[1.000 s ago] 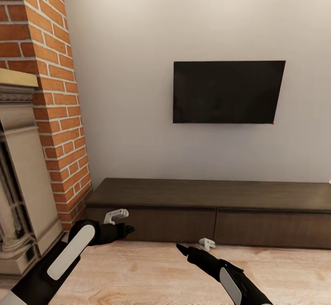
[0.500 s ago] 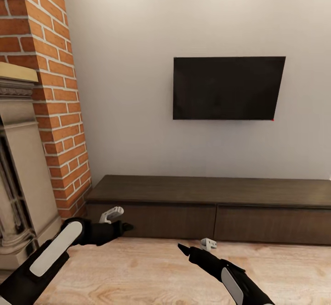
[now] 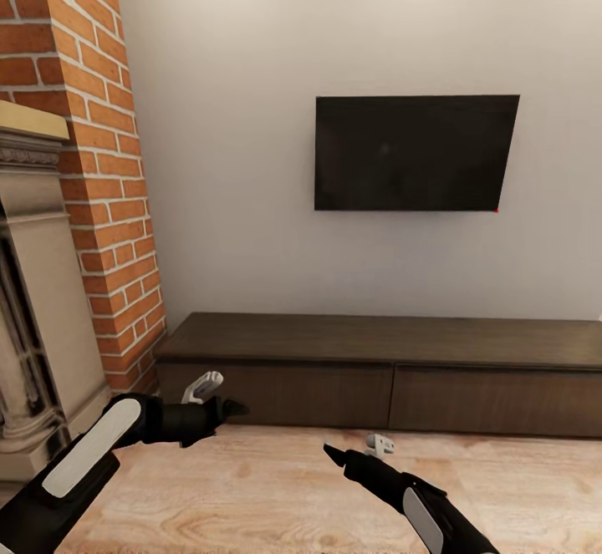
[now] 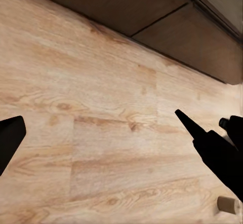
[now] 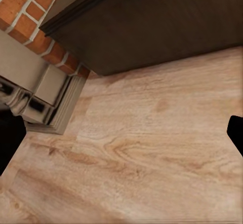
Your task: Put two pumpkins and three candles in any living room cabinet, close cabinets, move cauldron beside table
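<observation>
While both arms are reaching forward over the pale wood floor (image 3: 276,495), the left gripper (image 3: 219,399) is hovering just in front of the cabinet's left front, and the right gripper (image 3: 355,449) is hanging lower and nearer the robot, below the seam between the cabinet's two fronts. In the left wrist view the left gripper's dark fingertips (image 4: 10,135) are standing far apart with bare floor between them, so it is spread wide; the right arm is showing as a black shape in that same view. In the right wrist view the right gripper's fingertips (image 5: 9,138) are likewise sitting at opposite edges, spread, with nothing between them.

Beyond the grippers, the cabinet (image 3: 376,345) is lying against the white wall (image 3: 234,161), its long axis running sideways along the wall, its flat fronts facing the robot; both fronts are looking flush and shut, though the seams are faint. Left of the cabinet, a brick column (image 3: 92,144) and a stone fireplace surround (image 3: 33,303) are standing. Above the cabinet, a dark TV (image 3: 414,153) is hanging on the wall.

Compared with a second ago, the whole scene is sitting slightly higher in the head view, so the camera has shifted, and the left arm is sitting a little further left.
</observation>
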Controlling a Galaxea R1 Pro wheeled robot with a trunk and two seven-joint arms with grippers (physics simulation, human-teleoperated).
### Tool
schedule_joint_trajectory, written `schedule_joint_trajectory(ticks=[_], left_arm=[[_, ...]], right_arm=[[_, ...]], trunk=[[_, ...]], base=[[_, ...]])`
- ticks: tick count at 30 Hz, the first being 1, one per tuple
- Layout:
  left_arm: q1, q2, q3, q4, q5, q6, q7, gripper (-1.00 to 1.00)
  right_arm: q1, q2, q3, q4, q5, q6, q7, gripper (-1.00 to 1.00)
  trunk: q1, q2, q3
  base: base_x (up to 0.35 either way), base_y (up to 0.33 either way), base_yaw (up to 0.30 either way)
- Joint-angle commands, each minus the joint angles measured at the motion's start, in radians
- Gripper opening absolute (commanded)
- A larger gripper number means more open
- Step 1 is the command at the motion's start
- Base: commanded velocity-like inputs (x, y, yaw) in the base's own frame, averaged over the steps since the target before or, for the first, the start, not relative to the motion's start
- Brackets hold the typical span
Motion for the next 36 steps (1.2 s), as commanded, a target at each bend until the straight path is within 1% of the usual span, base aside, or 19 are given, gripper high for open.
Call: schedule_joint_trajectory(ticks=[1,2,3,5,7,10,12,14,19,23,24,26,29,31,33,35,36], left_arm=[[0.0,0.003,0.013,-0.001,0.021,-0.001,0.01,1.0],[0.0,0.008,0.027,0.0,0.033,-0.001,0.01,1.0],[0.001,0.019,0.046,0.0,0.066,0.0,0.01,1.0],[0.002,0.039,0.054,0.001,0.109,0.0,-0.005,1.0],[0.002,0.065,0.057,0.006,0.139,-0.001,-0.067,1.0],[0.005,0.11,0.058,0.012,0.149,-0.002,-0.209,1.0],[0.011,0.125,0.058,0.027,0.149,-0.002,-0.284,1.0],[0.014,0.13,0.058,0.041,0.149,-0.003,-0.316,1.0],[0.018,0.135,0.058,0.056,0.152,-0.001,-0.374,1.0],[0.026,0.137,0.058,0.057,0.152,-0.001,-0.443,1.0],[0.033,0.137,0.059,0.057,0.152,-0.001,-0.464,1.0],[0.044,0.137,0.059,0.057,0.151,-0.001,-0.512,1.0],[0.05,0.138,0.059,0.057,0.149,-0.001,-0.556,1.0],[0.051,0.139,0.059,0.057,0.149,-0.001,-0.567,1.0],[0.051,0.139,0.059,0.058,0.149,-0.001,-0.571,1.0],[0.052,0.139,0.059,0.058,0.148,-0.001,-0.573,1.0],[0.052,0.139,0.059,0.058,0.148,-0.001,-0.574,1.0]], right_arm=[[0.0,0.0,0.001,-0.001,-0.011,0.008,0.0,1.0],[0.0,0.0,0.0,0.0,-0.011,0.008,-0.001,1.0],[0.0,0.0,-0.001,0.0,-0.013,0.009,-0.001,1.0],[0.0,0.0,-0.001,0.0,-0.015,0.008,-0.002,1.0],[0.0,0.0,-0.001,0.001,-0.016,0.009,-0.003,1.0],[0.0,-0.001,-0.001,0.001,-0.016,0.009,-0.003,1.0],[0.0,-0.002,-0.001,0.001,-0.017,0.009,-0.003,1.0],[0.0,-0.002,-0.001,0.001,-0.018,0.009,-0.003,1.0],[0.0,-0.002,-0.001,0.002,-0.018,0.009,-0.002,1.0],[0.0,-0.005,-0.002,0.002,-0.018,0.008,-0.001,1.0],[0.0,-0.006,-0.004,0.002,-0.018,0.008,0.001,1.0],[0.0,-0.01,-0.03,0.002,-0.027,0.008,0.017,1.0],[0.0,-0.017,-0.105,0.002,-0.059,0.007,0.063,1.0],[0.0,-0.019,-0.153,0.002,-0.071,0.008,0.084,1.0],[0.0,-0.019,-0.192,0.0,-0.075,0.008,0.093,1.0],[0.0,-0.019,-0.221,-0.009,-0.078,0.012,0.096,1.0],[0.0,-0.018,-0.228,-0.01,-0.079,0.014,0.096,1.0]], trunk=[[0.004,-0.008,-0.004],[0.008,-0.015,-0.008],[0.011,-0.022,-0.011],[0.019,-0.036,-0.017],[0.027,-0.05,-0.023],[0.038,-0.071,-0.033],[0.046,-0.085,-0.039],[0.054,-0.099,-0.045],[0.073,-0.134,-0.061],[0.088,-0.162,-0.073],[0.089,-0.162,-0.077],[0.089,-0.162,-0.085],[0.091,-0.163,-0.097],[0.092,-0.164,-0.104],[0.093,-0.164,-0.112],[0.093,-0.165,-0.12],[0.094,-0.165,-0.124]], base=[[0.0,0.0,0.0],[0.0,0.0,0.0],[0.0,0.0,0.0],[0.0,0.0,0.0],[0.0,0.0,0.0],[0.0,0.0,0.0],[0.0,0.0,0.0],[0.0,0.0,0.0],[0.0,0.0,0.0],[0.0,0.0,0.0],[0.0,0.0,0.0],[0.0,0.0,0.0],[0.0,0.0,0.0],[0.0,0.0,0.0],[0.0,0.0,0.0],[0.0,0.0,0.0],[0.0,0.0,0.0]])
